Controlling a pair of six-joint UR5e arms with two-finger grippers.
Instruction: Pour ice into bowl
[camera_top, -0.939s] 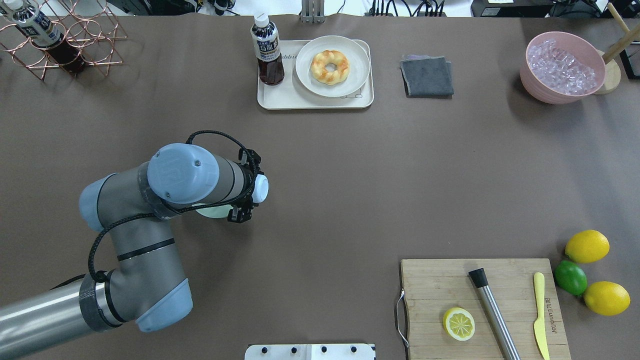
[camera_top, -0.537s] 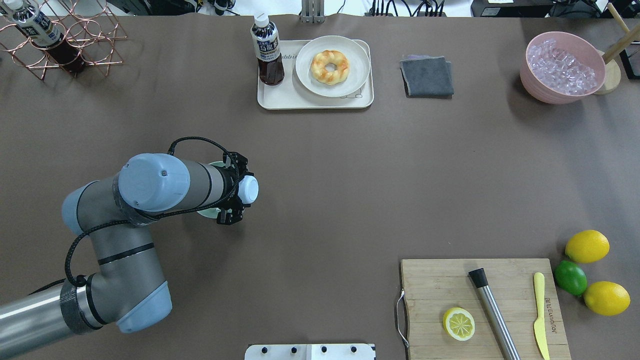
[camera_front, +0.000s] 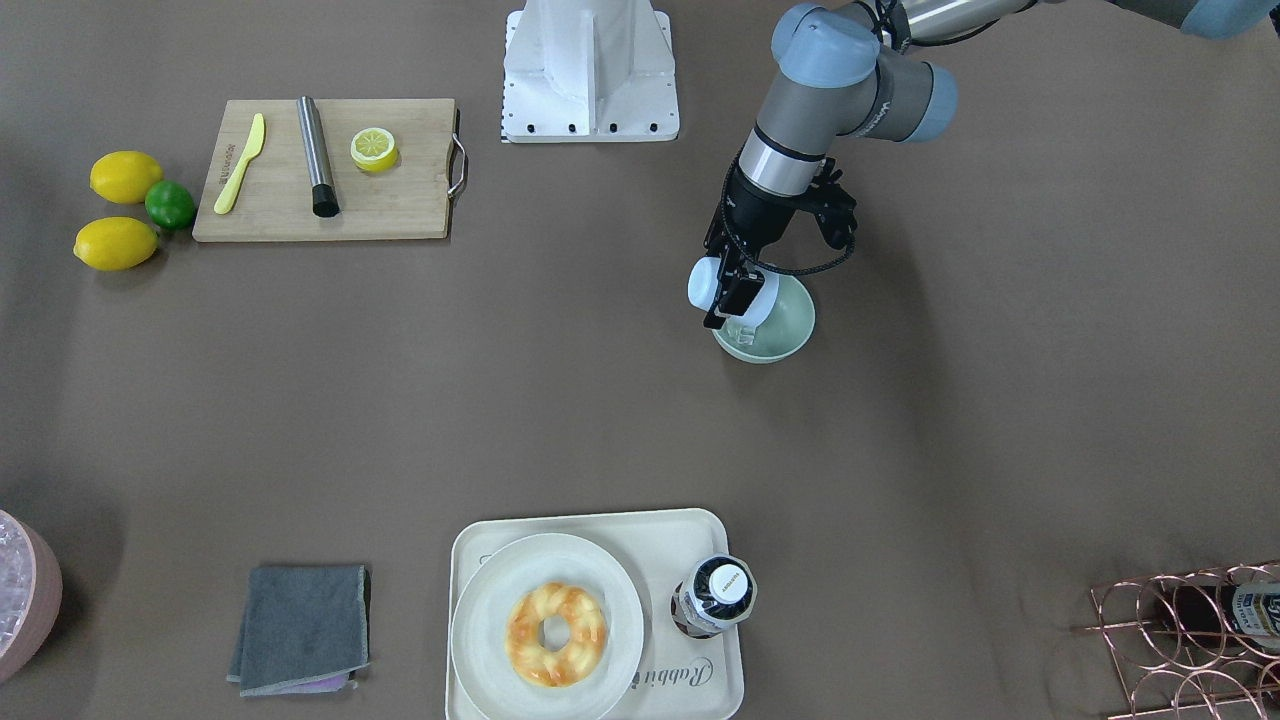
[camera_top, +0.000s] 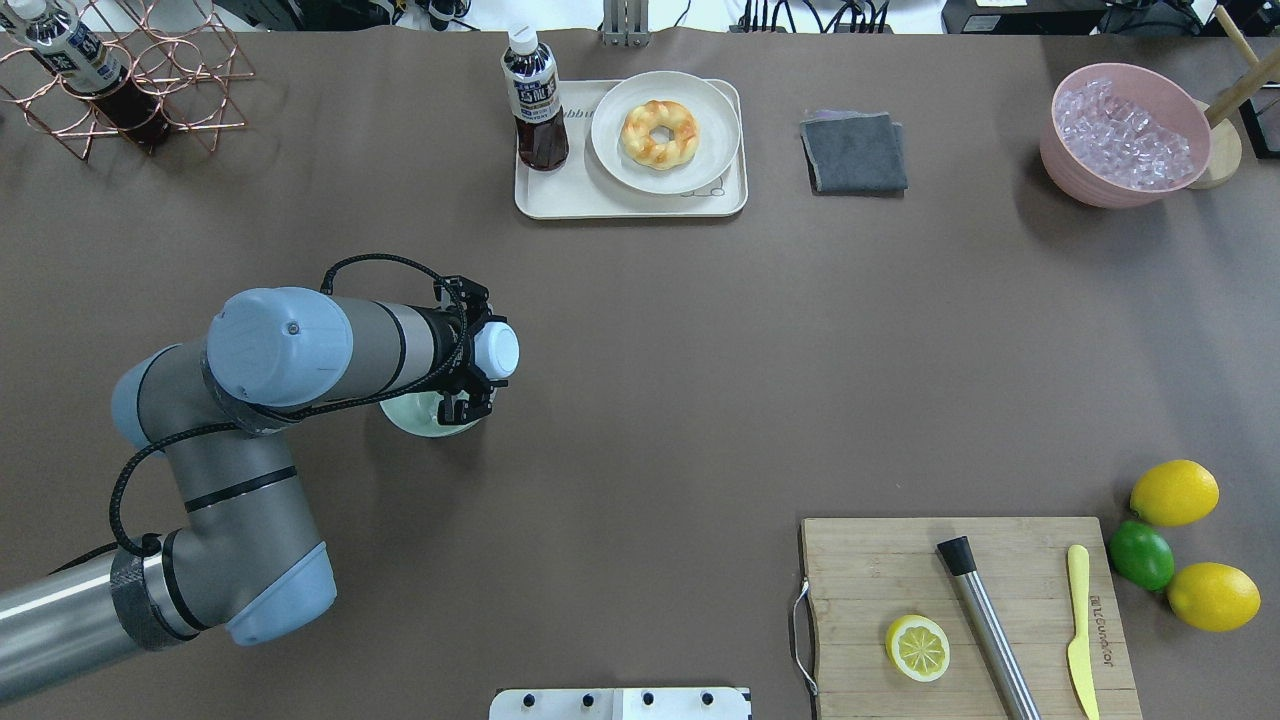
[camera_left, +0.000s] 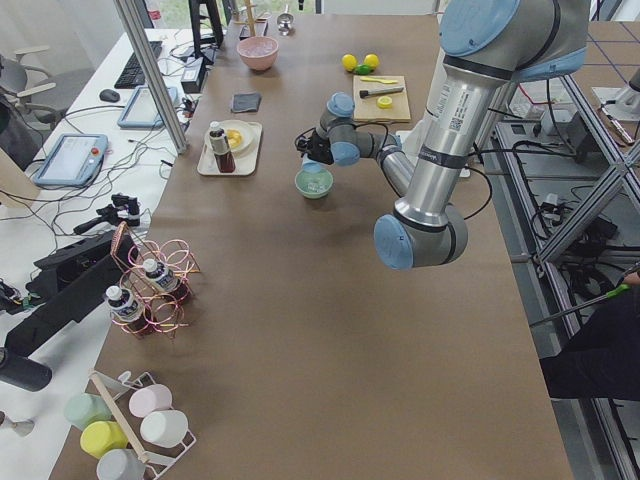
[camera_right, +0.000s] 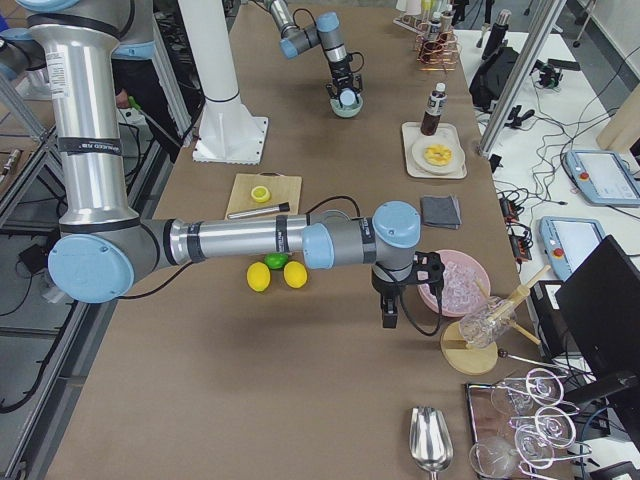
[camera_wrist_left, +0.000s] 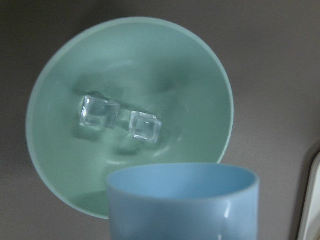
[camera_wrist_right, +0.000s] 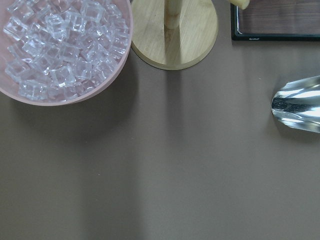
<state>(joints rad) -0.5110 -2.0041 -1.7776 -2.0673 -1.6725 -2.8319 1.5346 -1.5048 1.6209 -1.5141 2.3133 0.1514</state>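
The overhead camera looks forward and down from behind the robot over the whole surface (camera_top: 700, 400); the front-facing one looks steeply down from the far side, sharing the cutting board (camera_top: 860, 580) and tray (camera_top: 540, 197), turned about. Side cameras look along the surface from each end. The left wrist camera sits close above the blue cup (camera_wrist_left: 182, 200) and bowl (camera_wrist_left: 200, 90), the right one above the pink bowl (camera_wrist_right: 102, 82).

**Room and furniture.** A long table (camera_top: 700, 350) covered in a matte brown sheet fills the overhead view. In the exterior left view, a white desk (camera_left: 95, 200) strewn with cables is seen along the left edge. An office chair (camera_left: 12, 85) is shown at upper left, and an aluminium post (camera_left: 150, 75) stands between desk and table. Metal framing (camera_left: 590, 195) is shown at right. Only soft shadows are cast.
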